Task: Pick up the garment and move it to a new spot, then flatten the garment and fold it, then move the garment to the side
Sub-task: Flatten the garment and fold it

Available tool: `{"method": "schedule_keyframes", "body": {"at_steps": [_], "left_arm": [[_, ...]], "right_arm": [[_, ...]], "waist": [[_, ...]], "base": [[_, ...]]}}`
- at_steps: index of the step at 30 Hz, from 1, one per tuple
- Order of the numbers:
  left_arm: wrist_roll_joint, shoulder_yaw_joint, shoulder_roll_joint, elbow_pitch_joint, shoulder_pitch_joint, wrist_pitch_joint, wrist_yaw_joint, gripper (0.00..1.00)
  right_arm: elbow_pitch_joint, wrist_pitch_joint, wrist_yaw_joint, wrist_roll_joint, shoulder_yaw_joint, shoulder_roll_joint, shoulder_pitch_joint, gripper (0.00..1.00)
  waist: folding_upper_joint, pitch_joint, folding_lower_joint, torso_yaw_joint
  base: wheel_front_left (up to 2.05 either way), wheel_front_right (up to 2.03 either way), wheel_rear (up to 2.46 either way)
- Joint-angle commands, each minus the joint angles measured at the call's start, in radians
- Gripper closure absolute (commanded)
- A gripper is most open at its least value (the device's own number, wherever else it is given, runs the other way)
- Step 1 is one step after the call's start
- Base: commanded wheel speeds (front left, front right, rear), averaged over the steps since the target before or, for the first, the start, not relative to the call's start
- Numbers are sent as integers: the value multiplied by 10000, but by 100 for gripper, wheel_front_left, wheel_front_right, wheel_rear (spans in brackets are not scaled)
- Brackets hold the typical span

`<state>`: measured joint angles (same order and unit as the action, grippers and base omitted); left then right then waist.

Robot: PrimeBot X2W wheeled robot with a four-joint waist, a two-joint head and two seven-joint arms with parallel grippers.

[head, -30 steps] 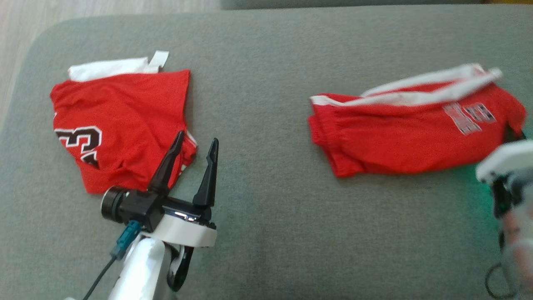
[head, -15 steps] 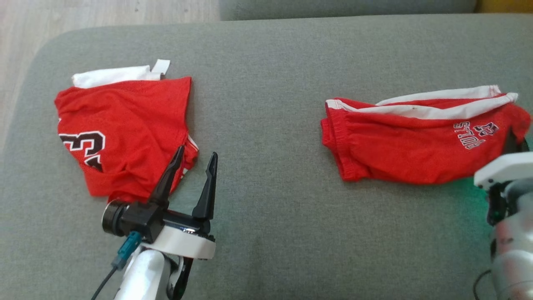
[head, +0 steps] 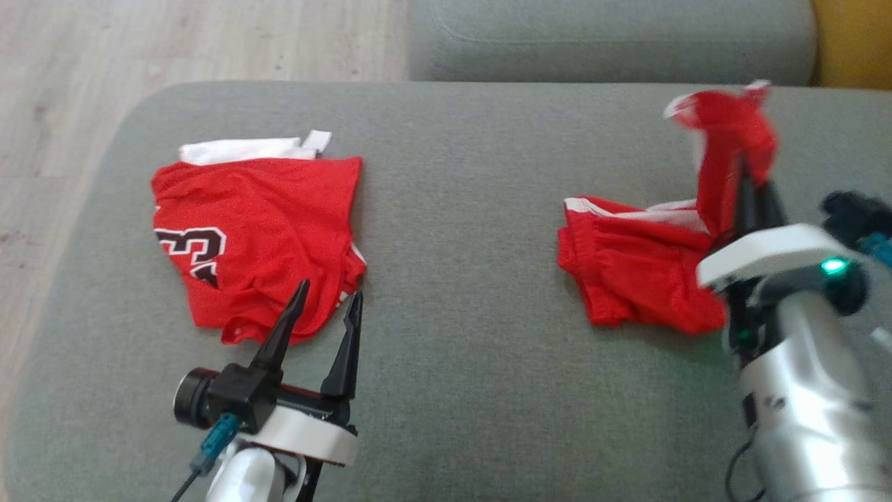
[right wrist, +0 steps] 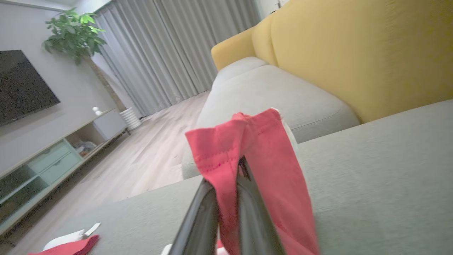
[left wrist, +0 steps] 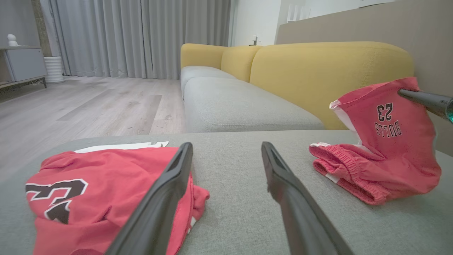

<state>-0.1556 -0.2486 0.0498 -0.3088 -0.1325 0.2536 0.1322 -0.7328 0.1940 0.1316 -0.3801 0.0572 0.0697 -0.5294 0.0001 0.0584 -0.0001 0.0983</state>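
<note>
At right of the head view, the right gripper [head: 749, 181] pinches one end of the red shorts [head: 641, 272] aloft; the rest trails down-left onto the cushion [head: 453, 209]. The left gripper [head: 329, 291], jaws spread, is well apart at lower left

One jersey [head: 265, 230], one pair of shorts [head: 627, 279], two hands [head: 331, 289] [head: 752, 192].

Readable marks, as I log them from here:
1. Red shorts [left wrist: 389, 159], left wrist view: "23" in dark print w/ "BULLS" just below it. Both upside down, both legible.
2. Red jersey [head: 279, 209], head view: big black "3" w/ white outline, turned sideways, near the jersey's left edge. Black fragment next to it is poss. a 2nd digit; too little shows for me to confirm.
</note>
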Motion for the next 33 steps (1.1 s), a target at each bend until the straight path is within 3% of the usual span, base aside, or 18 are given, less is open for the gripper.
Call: {"method": "schedule_keyframes", "body": {"at_steps": [1, 9, 21, 22, 23, 29, 33], "left_arm": [[-2, 456, 39, 276, -181, 82, -19, 0], [-9, 497, 50, 195, -2, 82, -18, 0], [-38, 593, 94, 196, 53, 82, -17, 0], [-41, 592, 94, 200, 45, 82, -17, 0], [-49, 586, 92, 203, 37, 82, -17, 0], [-104, 494, 80, 255, -3, 82, -16, 0], [-200, 433, 61, 413, -65, 82, -16, 0]], "right_arm": [[501, -44, -9, -367, -603, -175, -12, 100], [840, -169, -9, -1534, -2694, -191, 698, 100], [-1120, -312, -9, 785, -5077, 385, 985, 97], [-1276, -256, -9, 1013, -5115, 402, 947, 15], [-1418, -192, -9, 1185, -5099, 392, 915, 0], [-1737, 221, -9, 1987, -4653, 320, 793, 0], [-1072, 576, -9, 1990, -3769, 211, 982, 0]], "waist": [[-1, -136, 1, 153], [-1, -279, 1, 472], [-1, -346, 1, 366], [-1, -350, 1, 303], [-1, -359, 1, 240], [-1, -448, 1, -254], [-1, -480, 1, -623]], "base": [[0, 0, 0], [0, 0, 0], [0, 0, 0], [0, 0, 0], [0, 0, 0], [0, 0, 0], [0, 0, 0]]}}
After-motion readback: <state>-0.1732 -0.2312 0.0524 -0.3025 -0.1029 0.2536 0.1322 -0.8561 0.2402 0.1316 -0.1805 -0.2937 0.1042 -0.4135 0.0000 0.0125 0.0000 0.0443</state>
